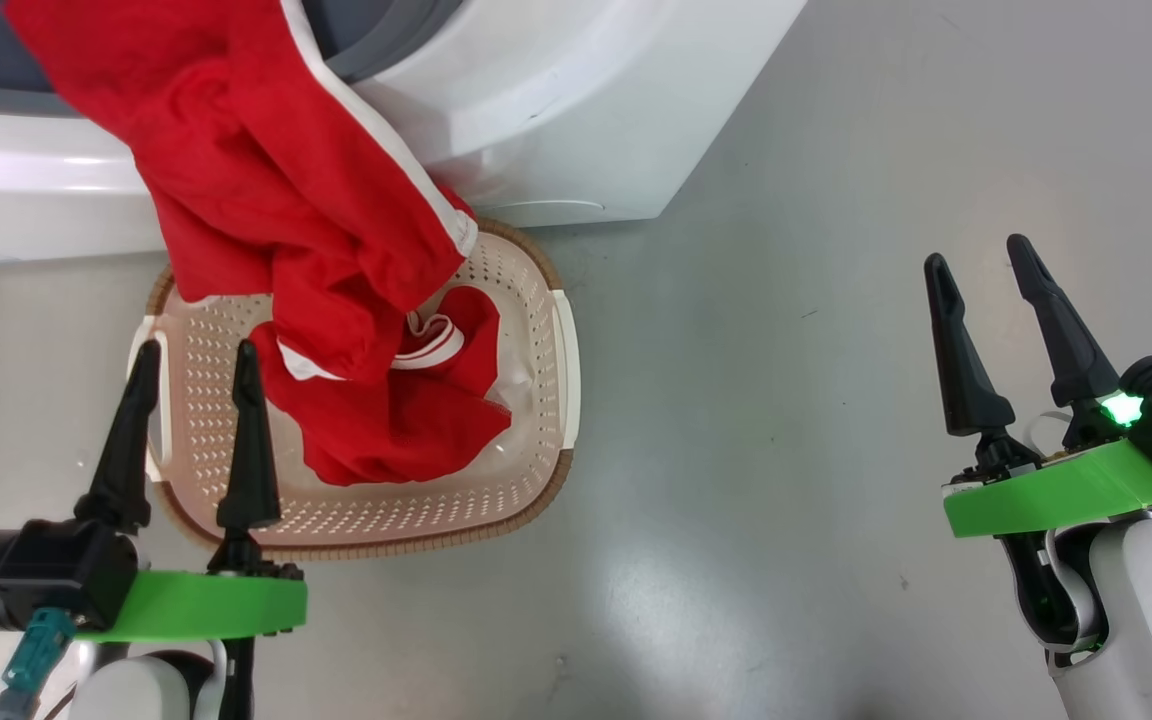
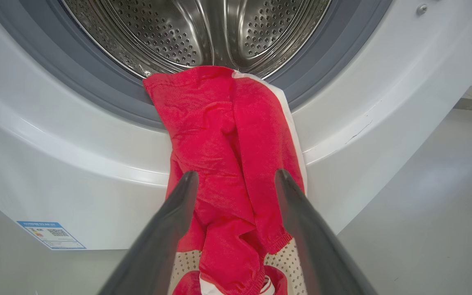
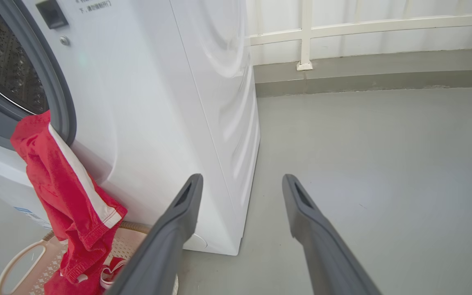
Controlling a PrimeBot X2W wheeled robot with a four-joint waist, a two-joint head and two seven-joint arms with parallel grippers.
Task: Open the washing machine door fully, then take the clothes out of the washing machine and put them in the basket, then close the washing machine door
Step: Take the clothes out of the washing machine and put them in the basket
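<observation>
A smooth grey floor (image 1: 786,400). In the upper left of the head view stands a big white boxy washing machine (image 1: 576,110), with a cream perforated plastic basket (image 1: 536,480) below it. A bright red fabric garment (image 1: 266,200) drapes from the drum lip into the basket, its long axis top to bottom and its lower end pointing in. The left gripper (image 1: 198,348), at lower left, is spread and empty (the nearer arm). The right gripper (image 1: 977,250), also spread and empty, is well apart at the right.

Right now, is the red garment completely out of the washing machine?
No, the red garment hangs over the washing machine's grey rubber ring, its lower end down in the basket.
</observation>
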